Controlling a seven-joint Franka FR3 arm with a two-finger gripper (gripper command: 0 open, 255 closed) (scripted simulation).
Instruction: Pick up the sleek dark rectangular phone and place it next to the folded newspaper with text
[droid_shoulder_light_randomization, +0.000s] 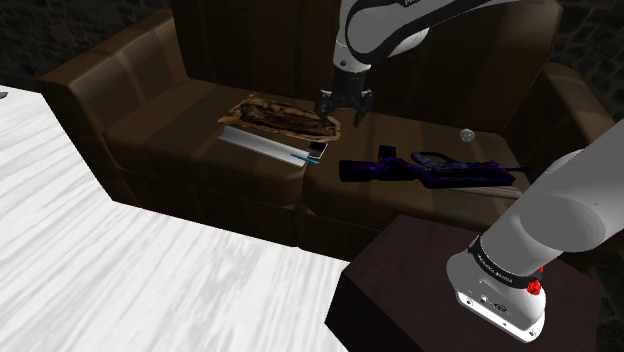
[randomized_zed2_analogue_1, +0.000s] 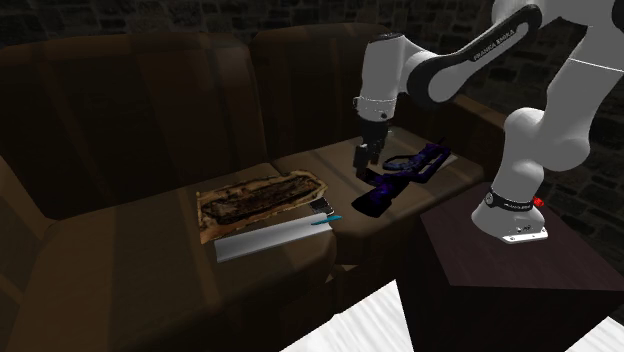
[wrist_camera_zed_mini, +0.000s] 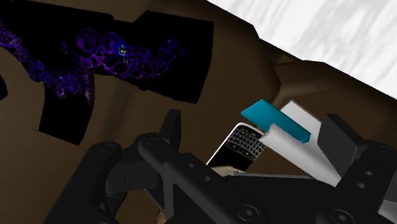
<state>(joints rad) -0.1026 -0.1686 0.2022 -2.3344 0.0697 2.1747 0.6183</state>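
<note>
Brown leather sofa (droid_shoulder_light_randomization: 180, 120) carried everything in the shoulder view. The gripper (droid_shoulder_light_randomization: 345, 107) hung over the seat, just off the newspaper's end nearest the arm, with its fingers spread and nothing between them. The folded newspaper (droid_shoulder_light_randomization: 282, 118) lay flat behind a white sheet (droid_shoulder_light_randomization: 262, 143). The phone (droid_shoulder_light_randomization: 317, 151) sat at that sheet's end nearest the stand, beside a teal tab (droid_shoulder_light_randomization: 322, 144). A black-and-purple object (droid_shoulder_light_randomization: 430, 170) lay along the seat toward that view's right, with a small pale ball (droid_shoulder_light_randomization: 467, 134) behind it. The dark stand (droid_shoulder_light_randomization: 420, 290) was at lower right and a white grained surface (droid_shoulder_light_randomization: 100, 250) at left.

Second exterior view: the gripper (randomized_zed2_analogue_1: 365, 157) pointed down above the seat, between the newspaper (randomized_zed2_analogue_1: 262, 195) and the black-and-purple object (randomized_zed2_analogue_1: 400, 172), touching neither. The phone (randomized_zed2_analogue_1: 322, 208) lay at the white sheet's (randomized_zed2_analogue_1: 268, 238) right corner, by the teal tab (randomized_zed2_analogue_1: 331, 219).

Wrist view: the fingers (wrist_camera_zed_mini: 170, 127) stood wide apart, released. The phone (wrist_camera_zed_mini: 239, 147), black with a keypad and a pale rim, lay on the sofa below the gripper (wrist_camera_zed_mini: 254, 135), in line with the gap and not gripped. The teal tab (wrist_camera_zed_mini: 280, 119) and white sheet (wrist_camera_zed_mini: 306, 147) overlapped the phone's far corner. The black-and-purple object (wrist_camera_zed_mini: 108, 57) lay farther off.
</note>
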